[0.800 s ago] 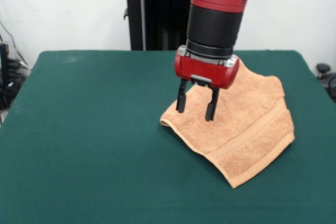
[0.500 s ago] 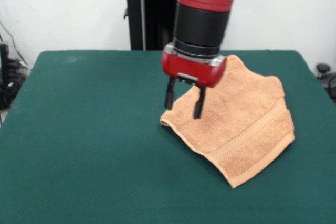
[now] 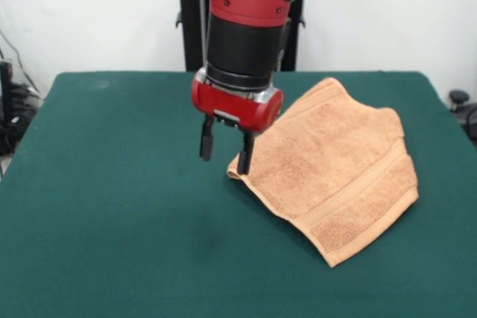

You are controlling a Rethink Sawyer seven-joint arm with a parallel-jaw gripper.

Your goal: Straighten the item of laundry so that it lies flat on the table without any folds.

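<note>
The item of laundry, a tan terry towel [image 3: 335,169] with a woven band stripe near its right hem, lies on the right half of the dark green table [image 3: 112,206]. Its far corner is raised and its left edge curls into a small fold. My gripper [image 3: 225,152] hangs open and empty from the red and black arm, just above the towel's left corner. One finger is over the bare table; the other is at the towel's left edge.
The robot's black pedestal [image 3: 194,27] stands behind the table's far edge. Cables lie off the table at the left [image 3: 11,109]. A dark object sits beyond the right edge [image 3: 458,98].
My gripper has moved left across the towel, from over its left part to its left corner, staying open. The towel has not moved.
</note>
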